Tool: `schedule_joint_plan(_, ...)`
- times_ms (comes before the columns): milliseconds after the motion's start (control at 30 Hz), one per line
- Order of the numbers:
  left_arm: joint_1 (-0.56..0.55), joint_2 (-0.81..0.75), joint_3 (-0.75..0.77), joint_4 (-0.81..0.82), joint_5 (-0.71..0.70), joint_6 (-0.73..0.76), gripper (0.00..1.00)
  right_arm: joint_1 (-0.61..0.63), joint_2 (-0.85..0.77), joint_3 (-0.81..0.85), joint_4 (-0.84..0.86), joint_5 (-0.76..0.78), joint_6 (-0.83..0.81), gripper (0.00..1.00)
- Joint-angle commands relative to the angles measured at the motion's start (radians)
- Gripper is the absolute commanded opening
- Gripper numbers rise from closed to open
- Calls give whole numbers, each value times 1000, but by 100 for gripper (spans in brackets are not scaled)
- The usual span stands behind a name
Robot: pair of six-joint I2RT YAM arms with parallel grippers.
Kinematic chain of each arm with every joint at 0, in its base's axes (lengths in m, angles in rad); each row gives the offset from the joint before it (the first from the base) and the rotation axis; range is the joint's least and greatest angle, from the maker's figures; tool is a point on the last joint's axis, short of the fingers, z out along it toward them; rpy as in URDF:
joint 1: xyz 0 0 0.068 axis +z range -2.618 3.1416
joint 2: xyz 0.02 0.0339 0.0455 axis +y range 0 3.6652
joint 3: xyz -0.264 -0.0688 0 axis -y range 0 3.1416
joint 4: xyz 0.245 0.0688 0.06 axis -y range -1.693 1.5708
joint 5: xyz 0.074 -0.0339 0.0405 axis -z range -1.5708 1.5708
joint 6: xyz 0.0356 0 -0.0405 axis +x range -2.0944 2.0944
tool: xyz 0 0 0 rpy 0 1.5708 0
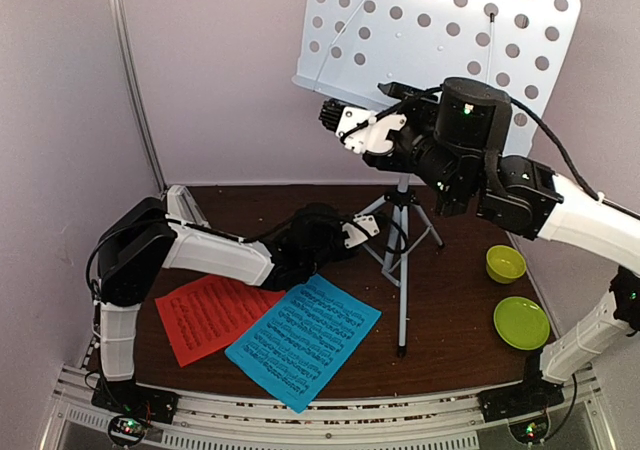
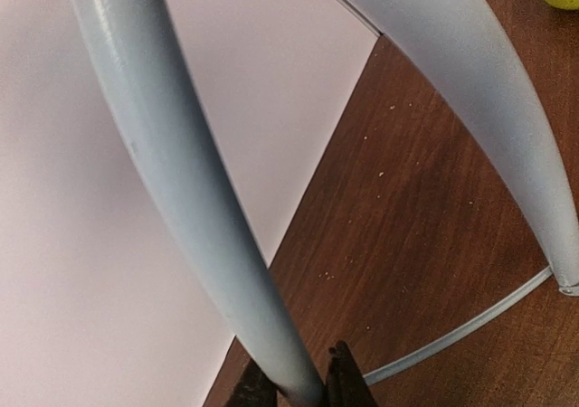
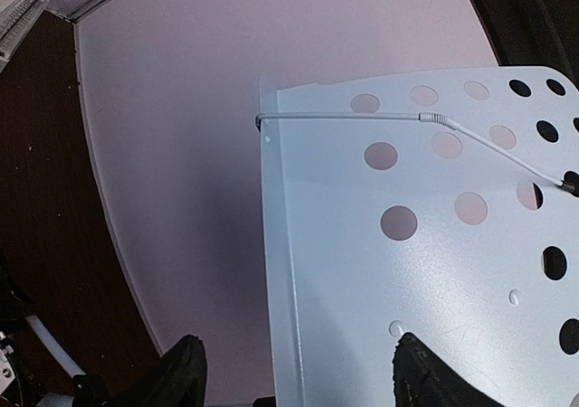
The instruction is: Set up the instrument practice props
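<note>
1. Left claw (image 2: 294,391): clamps one white tubular tripod leg (image 2: 190,181) at the bottom edge of the left wrist view. Dark fingertips (image 2: 348,384) press on the tube from both sides, no gap showing.
2. Same view: shows a second white leg (image 2: 493,99) curving down the right side, well apart from the left claw, over the brown wooden tabletop (image 2: 416,244).
3. Right claw (image 3: 303,380): gapes wide and holds nothing. Black fingers (image 3: 185,375) sit at the bottom of the right wrist view, one on either side of the left edge of the white perforated metal music-stand desk (image 3: 425,235). Contact with that edge: cannot tell.
4. Top view: places the music-stand desk in the upper right of the frame, raised on the tripod at centre. Shows the right claw at the desk's lower left corner and the left claw low beside the legs.
5. Blue printed music sheet (image 1: 305,342): lies flat at lower centre of the top view, its left edge meeting the red-orange printed music sheet (image 1: 205,315) at lower left.
6. Small yellow-green bowl (image 1: 505,263) and flat yellow-green plate (image 1: 521,322): sit near each other at the right edge of the tabletop, apart from both claws.
</note>
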State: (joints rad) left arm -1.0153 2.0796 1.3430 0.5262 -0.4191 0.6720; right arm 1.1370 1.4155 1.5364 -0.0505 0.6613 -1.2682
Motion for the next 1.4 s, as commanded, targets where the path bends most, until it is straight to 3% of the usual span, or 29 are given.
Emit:
schedule_joint_plan(0, -17, -2, -30, -20, 19, 91, 0, 26, -18, -4, -6, -11, 23, 74)
schedule_joint_plan(400, -16, 2, -39, -25, 4, 80, 0, 138, -54, -24, -3, 16, 98, 82)
schedule_joint_plan(767, -15, -6, -59, -21, 14, 46, 0, 270, -128, -97, -47, -3, 361, 84)
schedule_joint_plan(1133, 0, -30, -135, -8, 14, 9, 6, 348, -216, -216, -126, -68, 735, 85)
schedule_joint_plan(1367, 11, -72, -156, -29, 50, -31, 18, 354, -252, -270, -216, -39, 894, 86)
